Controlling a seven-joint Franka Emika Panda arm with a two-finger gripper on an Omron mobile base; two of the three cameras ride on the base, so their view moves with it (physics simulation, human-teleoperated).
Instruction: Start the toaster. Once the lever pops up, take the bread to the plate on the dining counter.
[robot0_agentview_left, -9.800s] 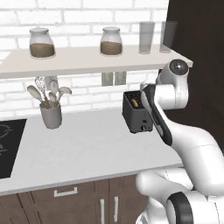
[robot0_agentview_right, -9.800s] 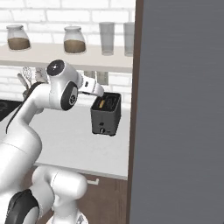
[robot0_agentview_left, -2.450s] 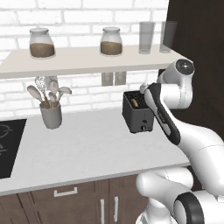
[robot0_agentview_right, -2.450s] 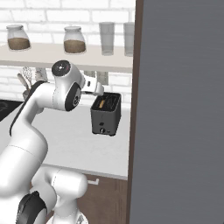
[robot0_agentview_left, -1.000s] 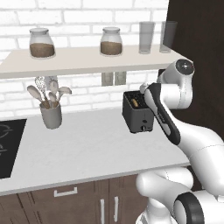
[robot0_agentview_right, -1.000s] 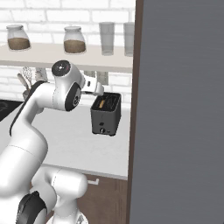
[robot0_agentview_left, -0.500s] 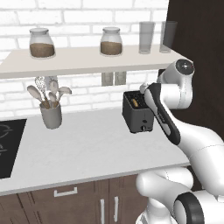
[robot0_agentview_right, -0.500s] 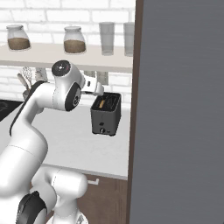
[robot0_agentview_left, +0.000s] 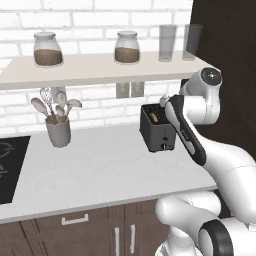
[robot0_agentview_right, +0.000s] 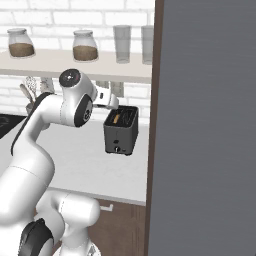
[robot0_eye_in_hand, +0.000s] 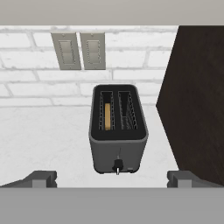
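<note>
The dark grey boxy toaster (robot0_eye_in_hand: 118, 131) stands at the pale counter's (robot0_agentview_left: 100, 170) back right corner, its right side hidden by the arm in the left base view. The tan bread slice (robot0_eye_in_hand: 107, 116) sits sunk in its left slot, only the top edge visible. The two-finger gripper (robot0_eye_in_hand: 112, 178) hovers spread wide, holding nothing, fingertips (robot0_eye_in_hand: 41, 178) cut off.

The arm is raised and bent, its pincer (robot0_eye_in_hand: 112, 179) spread wide, empty.

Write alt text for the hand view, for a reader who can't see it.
A dark toaster stands on a white counter against a white brick wall, seen from above and in front, with a slice of bread sunk in its left slot. The open pincer hangs in front of it, touching nothing. Two wall outlets sit above; a dark panel stands to the right.
</note>
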